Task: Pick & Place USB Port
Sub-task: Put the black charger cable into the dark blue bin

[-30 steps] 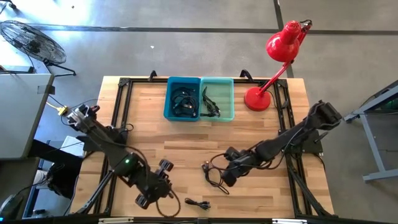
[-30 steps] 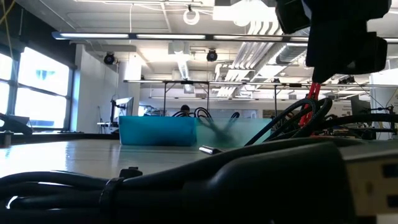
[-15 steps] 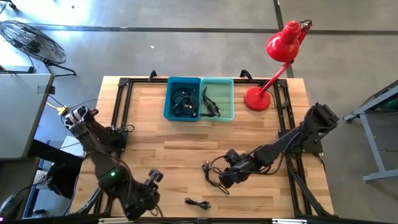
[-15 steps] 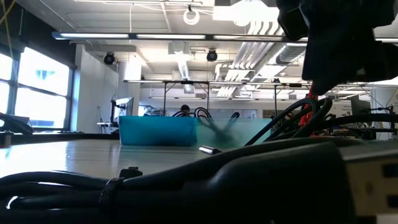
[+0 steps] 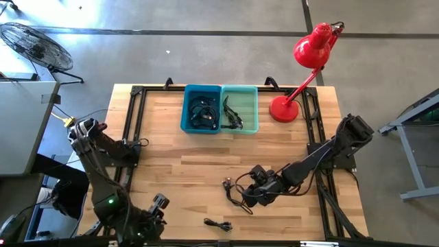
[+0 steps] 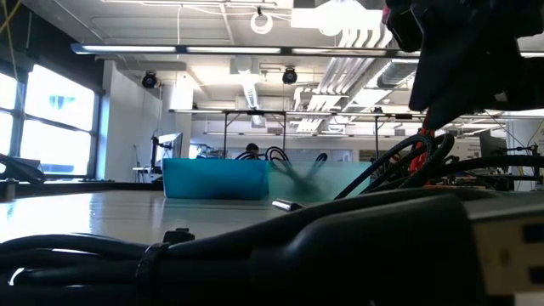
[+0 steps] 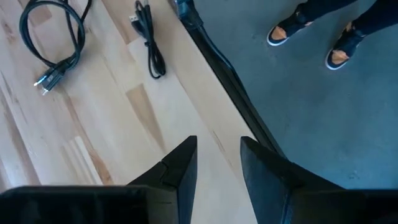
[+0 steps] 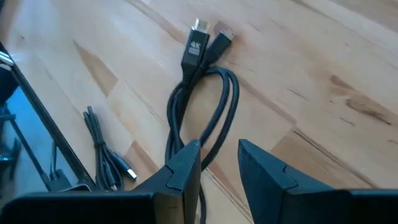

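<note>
A black cable bundle (image 5: 236, 192) with a plug marked 4K (image 8: 196, 46) lies coiled on the wooden table right of centre. My right gripper (image 5: 255, 194) is open just over the bundle's right end. In the right wrist view its fingers (image 8: 219, 168) stand over the near end of the cable loop (image 8: 205, 106). A small black USB cable (image 5: 218, 224) lies by the near edge and also shows in the right wrist view (image 8: 102, 149). My left gripper (image 5: 156, 204) is open and empty at the near left, its fingers (image 7: 217, 168) over the table's near edge.
A blue bin (image 5: 202, 108) and a teal bin (image 5: 240, 108), both holding cables, stand at the far middle. A red desk lamp (image 5: 302, 75) stands at the far right. A person's shoes (image 7: 311, 31) show on the floor beyond the near edge.
My left arm has drawn back toward the table's near left corner, away from the small cable. My right gripper has stayed in place over the cable bundle. The cables have stayed where they were.
</note>
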You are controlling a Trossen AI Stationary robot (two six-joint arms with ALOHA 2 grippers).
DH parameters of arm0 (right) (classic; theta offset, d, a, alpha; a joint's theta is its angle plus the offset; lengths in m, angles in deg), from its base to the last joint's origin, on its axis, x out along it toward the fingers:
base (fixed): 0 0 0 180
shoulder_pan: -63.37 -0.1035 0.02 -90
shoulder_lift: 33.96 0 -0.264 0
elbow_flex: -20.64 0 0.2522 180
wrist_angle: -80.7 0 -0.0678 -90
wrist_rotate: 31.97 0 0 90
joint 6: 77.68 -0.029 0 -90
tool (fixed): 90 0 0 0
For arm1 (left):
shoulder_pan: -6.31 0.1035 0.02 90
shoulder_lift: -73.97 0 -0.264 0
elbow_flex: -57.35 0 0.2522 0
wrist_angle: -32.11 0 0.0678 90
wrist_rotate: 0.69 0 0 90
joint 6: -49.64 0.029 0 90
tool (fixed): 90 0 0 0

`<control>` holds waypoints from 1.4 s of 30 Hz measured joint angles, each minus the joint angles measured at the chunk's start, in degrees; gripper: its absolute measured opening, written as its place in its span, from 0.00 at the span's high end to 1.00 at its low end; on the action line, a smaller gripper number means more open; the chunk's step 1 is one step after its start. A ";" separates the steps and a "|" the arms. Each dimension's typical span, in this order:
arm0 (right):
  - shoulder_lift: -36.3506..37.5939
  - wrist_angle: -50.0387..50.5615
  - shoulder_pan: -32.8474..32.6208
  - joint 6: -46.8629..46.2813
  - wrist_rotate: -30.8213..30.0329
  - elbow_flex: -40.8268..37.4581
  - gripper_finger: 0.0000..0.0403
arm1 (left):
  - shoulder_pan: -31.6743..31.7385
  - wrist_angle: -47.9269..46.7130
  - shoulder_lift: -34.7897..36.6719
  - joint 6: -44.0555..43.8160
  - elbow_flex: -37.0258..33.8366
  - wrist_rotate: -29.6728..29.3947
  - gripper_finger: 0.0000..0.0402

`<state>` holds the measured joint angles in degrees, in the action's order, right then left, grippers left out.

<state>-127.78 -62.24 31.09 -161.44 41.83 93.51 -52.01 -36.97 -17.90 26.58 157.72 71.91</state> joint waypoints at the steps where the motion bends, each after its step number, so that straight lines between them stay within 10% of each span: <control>1: 0.00 -0.07 -0.15 0.10 -0.85 0.00 0.75 | -0.52 0.16 0.00 -0.20 0.00 -0.58 0.70; 29: 0.00 4.85 -0.18 -1.28 9.63 0.02 0.75 | -2.54 0.19 -0.04 0.88 0.00 -5.48 0.70; 42: 0.00 4.89 0.14 -3.31 12.24 0.02 0.47 | -2.54 0.17 -0.04 0.88 0.00 -5.63 0.70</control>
<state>-127.78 -57.35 31.23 -164.75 54.07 93.53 -54.55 -36.81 -17.94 27.46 157.72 66.29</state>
